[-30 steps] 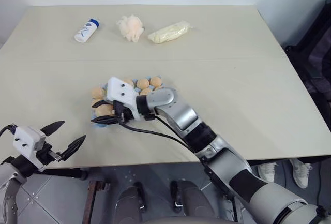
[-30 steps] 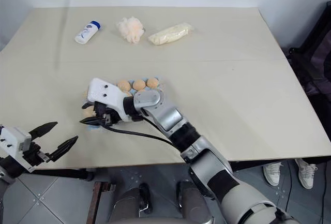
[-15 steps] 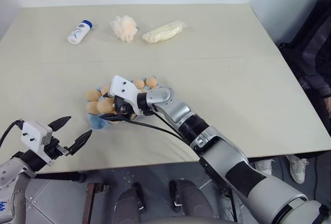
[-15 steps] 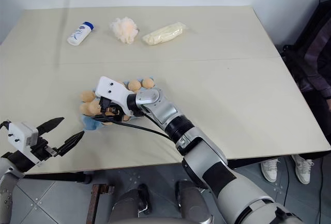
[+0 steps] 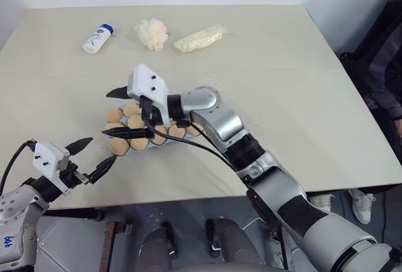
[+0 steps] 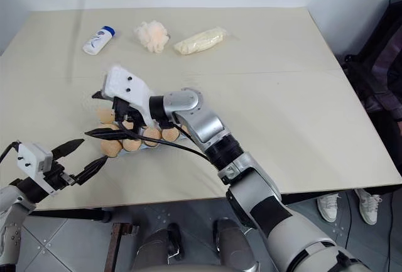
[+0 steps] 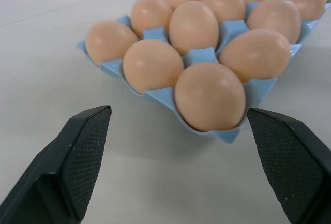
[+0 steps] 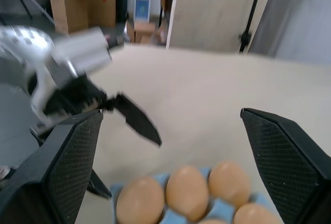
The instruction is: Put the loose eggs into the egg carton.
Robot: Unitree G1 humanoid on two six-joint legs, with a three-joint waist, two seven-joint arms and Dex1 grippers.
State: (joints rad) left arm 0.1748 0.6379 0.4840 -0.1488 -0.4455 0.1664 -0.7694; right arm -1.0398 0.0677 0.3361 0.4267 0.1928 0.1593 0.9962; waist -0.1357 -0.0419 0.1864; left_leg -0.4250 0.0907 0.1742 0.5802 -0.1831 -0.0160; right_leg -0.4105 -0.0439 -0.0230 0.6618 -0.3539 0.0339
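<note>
The egg carton (image 7: pixel 234 28) sits on the table (image 5: pixel 295 90) near its front edge, and every cup in view holds an egg (image 7: pixel 210 96); no loose egg can be seen on the table. The right gripper (image 5: pixel 118 112) hovers above the carton with its jaws spread wide and empty, so lift it straight up, clear of the egg tops, before swinging it aside. The left gripper (image 5: pixel 89 157) waits just beside the carton's near end, jaws wide and empty; keep it apart from the carton wall to avoid nudging the carton.

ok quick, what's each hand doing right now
Left hand: open, empty, at the near end of the egg carton.
Right hand: open, empty, above the eggs in the carton.
</note>
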